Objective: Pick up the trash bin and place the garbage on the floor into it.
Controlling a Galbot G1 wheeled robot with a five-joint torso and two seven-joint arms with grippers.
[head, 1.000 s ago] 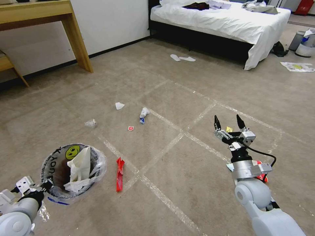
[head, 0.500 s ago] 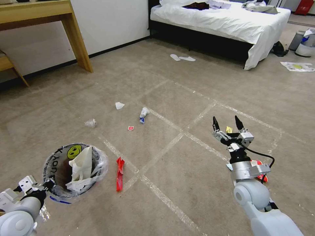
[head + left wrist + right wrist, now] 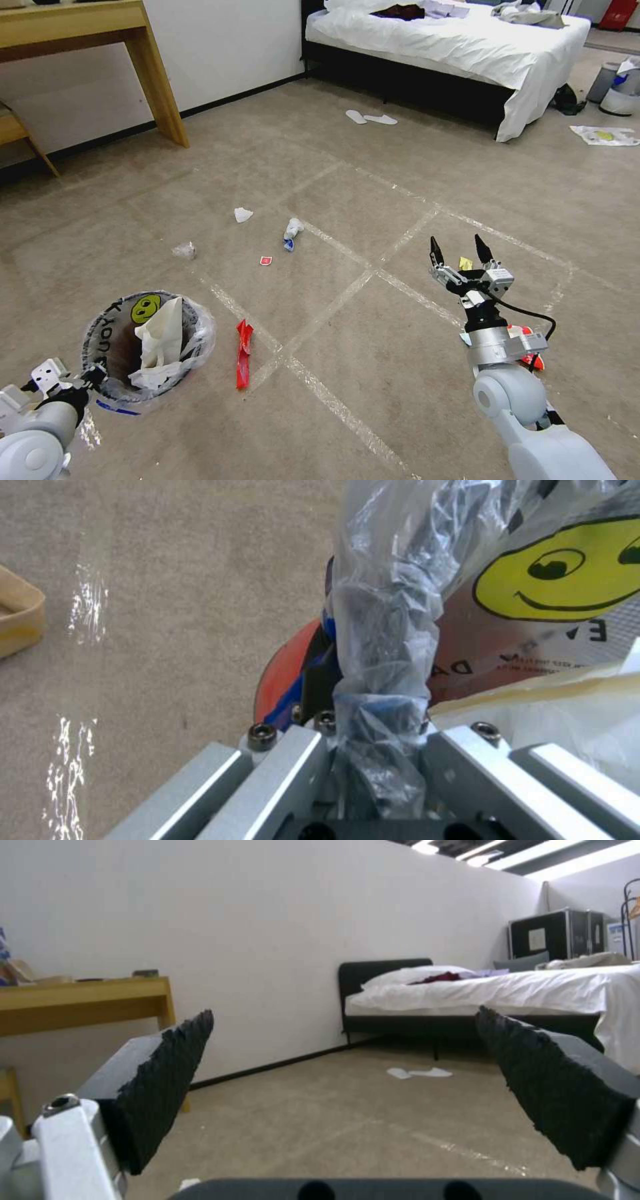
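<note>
Trash bin (image 3: 148,350) hangs low at the robot's left, its liner-wrapped rim clamped in the left gripper (image 3: 377,740), with white paper already inside. The right gripper (image 3: 459,252) hovers above the floor (image 3: 373,193) with jaws spread and empty. A red wrapper (image 3: 244,344) lies just beside the bin. Advisable practice: keep the bin level, descend vertically over one item, and close only once both fingers straddle it.
</note>
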